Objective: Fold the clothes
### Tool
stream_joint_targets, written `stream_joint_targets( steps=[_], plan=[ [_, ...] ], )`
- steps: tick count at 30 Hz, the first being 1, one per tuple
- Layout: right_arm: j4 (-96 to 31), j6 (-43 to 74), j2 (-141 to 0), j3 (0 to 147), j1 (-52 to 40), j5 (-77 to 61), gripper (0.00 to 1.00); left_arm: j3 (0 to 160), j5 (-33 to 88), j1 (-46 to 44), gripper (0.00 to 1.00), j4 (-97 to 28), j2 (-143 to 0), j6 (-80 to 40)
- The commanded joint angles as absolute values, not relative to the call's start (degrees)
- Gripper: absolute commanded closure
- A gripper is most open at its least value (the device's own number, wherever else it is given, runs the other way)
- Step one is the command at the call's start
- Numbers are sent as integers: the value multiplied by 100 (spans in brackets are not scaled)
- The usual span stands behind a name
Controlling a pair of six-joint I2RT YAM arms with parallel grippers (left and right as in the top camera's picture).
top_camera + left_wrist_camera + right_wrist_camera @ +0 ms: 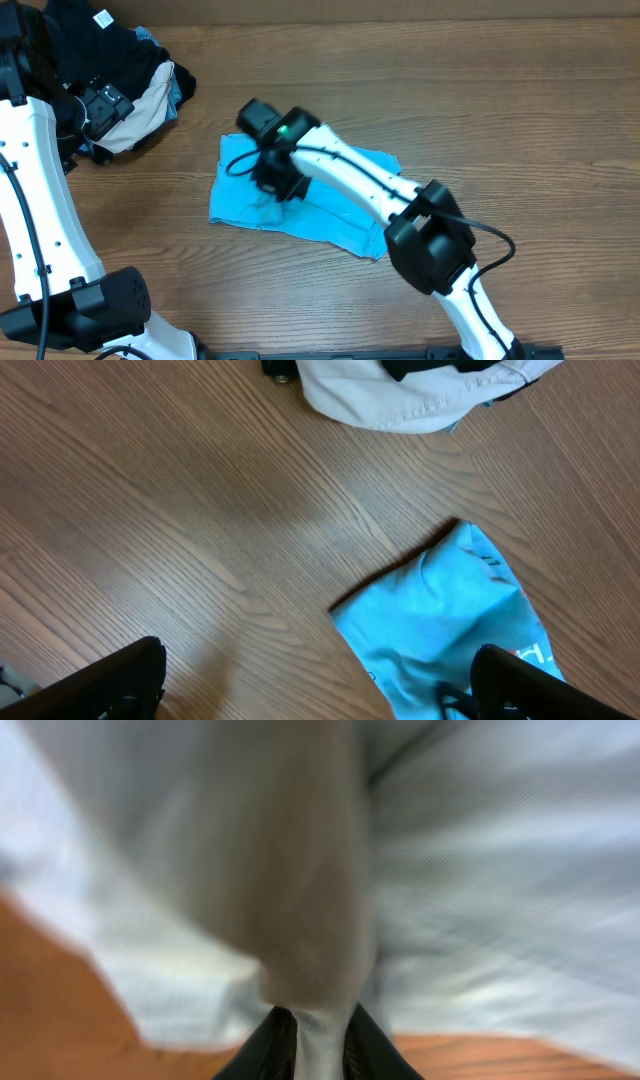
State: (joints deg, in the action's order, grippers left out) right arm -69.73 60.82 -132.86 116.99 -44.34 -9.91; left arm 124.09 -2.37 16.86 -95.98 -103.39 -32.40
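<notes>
Overhead is evenly lit and sharp, soft light, hardly any shadows on the table. Left wrist view is crisp too: dark shadow along the upper-left edge of the shirt, pale sheen on the table mid-frame. Right wrist view is a mess, shirt way too close, washed out, blurred; only the dark fingers at bottom centre look halfway defined.

A light sky-blue T-shirt lies on the wooden table, near the centre and slightly to the left. It is gathered into a rough, rumpled oblong running from far left to near right, with uneven edges. The left wrist view shows one pointed corner lying flat on the wood, with a little dark lettering close to it. In the blurred right wrist view, a narrow ridge of cloth is bunched upward.
</notes>
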Motion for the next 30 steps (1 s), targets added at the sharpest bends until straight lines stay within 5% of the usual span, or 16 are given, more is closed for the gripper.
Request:
stream_joint_targets(
  steps=[1, 6, 12, 30],
  plan=[
    [-7297, 5977, -13233, 11898, -3997, -517, 82, 12387, -340, 1675, 0, -9574, -10311, -3122],
    [-7059, 5690, -13124, 11939, -3953, -676, 75, 12387, -340, 1675, 0, -9570, -10311, -3122],
    [-5155, 4322, -13115, 11939, -3951, -2821, 76, 12387, -360, 1675, 0, -9535, -10311, -3122],
    [-5249, 3590, -13804, 11546, -3413, -1288, 54, 12387, -357, 1675, 0, -9544, -10311, -3076]
  ],
)
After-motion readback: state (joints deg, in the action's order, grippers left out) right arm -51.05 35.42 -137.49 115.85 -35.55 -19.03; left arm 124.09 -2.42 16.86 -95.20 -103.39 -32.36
